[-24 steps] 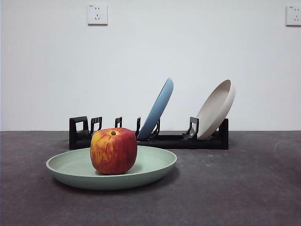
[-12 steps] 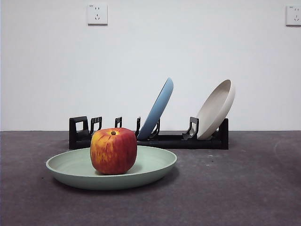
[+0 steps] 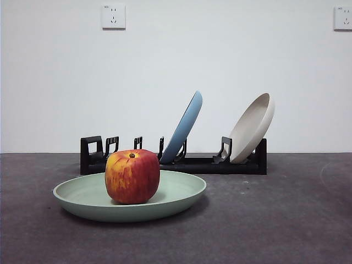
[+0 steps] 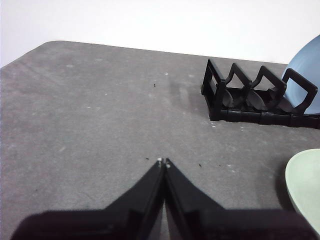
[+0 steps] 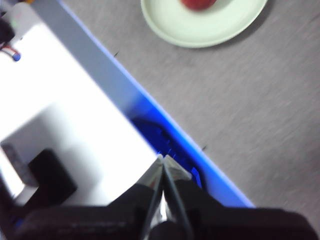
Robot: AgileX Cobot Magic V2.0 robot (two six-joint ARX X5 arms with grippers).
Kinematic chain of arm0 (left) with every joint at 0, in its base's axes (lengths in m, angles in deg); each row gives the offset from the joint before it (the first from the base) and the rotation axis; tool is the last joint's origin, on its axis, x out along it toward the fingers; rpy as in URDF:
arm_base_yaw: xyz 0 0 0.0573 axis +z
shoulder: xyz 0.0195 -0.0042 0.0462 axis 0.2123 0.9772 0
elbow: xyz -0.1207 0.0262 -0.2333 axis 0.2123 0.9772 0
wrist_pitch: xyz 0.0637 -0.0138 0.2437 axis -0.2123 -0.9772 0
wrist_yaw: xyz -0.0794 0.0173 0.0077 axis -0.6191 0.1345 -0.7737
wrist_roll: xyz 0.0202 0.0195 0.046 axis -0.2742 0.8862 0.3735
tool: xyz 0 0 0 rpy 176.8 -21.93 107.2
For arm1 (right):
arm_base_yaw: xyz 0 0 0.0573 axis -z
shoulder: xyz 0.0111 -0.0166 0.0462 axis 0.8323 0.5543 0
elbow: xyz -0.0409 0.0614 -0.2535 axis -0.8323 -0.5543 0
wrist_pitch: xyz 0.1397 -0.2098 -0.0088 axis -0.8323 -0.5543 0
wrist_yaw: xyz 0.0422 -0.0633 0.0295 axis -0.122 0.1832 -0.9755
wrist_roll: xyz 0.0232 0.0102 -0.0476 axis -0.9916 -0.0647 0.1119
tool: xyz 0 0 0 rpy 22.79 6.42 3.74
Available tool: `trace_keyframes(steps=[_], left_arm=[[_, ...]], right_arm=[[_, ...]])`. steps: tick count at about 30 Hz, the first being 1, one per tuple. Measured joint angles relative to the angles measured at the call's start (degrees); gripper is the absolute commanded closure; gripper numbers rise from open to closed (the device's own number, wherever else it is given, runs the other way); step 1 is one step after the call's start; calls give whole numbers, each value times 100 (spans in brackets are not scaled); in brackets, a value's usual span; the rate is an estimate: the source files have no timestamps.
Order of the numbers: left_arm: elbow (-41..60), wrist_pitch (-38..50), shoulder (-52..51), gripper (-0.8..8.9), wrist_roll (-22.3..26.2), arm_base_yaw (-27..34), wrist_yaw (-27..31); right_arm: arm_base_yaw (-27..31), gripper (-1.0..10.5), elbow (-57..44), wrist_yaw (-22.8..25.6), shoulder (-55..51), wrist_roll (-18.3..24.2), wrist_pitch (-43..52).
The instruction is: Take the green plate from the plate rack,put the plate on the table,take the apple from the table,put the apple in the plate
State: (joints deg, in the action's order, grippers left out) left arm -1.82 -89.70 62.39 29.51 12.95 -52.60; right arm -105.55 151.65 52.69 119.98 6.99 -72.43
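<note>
2 plates left in the rack, apple already served

On the dark grey table (image 3: 286, 220), the round red-and-yellow apple (image 3: 132, 176) sits inside the shallow sage-green plate (image 3: 181, 192), just in front of the long black plastic plate rack (image 3: 209, 164), which holds a light blue plate (image 3: 184, 126) and a beige plate (image 3: 252, 127). Left gripper (image 4: 163, 162) and right gripper (image 5: 162, 159) hang pressed together, well apart from the plate. Little risk remains; only a stray arm sweep might nudge the plate and roll the apple.

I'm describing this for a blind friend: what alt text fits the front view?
A red apple sits in a green plate on a dark grey table. Behind it, a black plate rack holds a tilted blue plate and beige plate.
</note>
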Motion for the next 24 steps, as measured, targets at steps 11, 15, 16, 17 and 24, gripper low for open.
trace_keyframes(steps=[11,15,16,17,24], left_arm=[[0,0,-2,817,0,0,0],[0,0,0,817,0,0,0],[0,0,0,817,0,0,0],[0,0,0,817,0,0,0],[0,0,0,817,0,0,0]], right_arm=[[2660,946,-824,72,-887,-20,3552],[3613,946,-1523,74,-1272,-11,4153],[3794,946,-1749,74,-1394,9,4367],[3928,946,-1952,74,-1515,22,4559],[4419,946,-3600,74,-2640,162,6011]])
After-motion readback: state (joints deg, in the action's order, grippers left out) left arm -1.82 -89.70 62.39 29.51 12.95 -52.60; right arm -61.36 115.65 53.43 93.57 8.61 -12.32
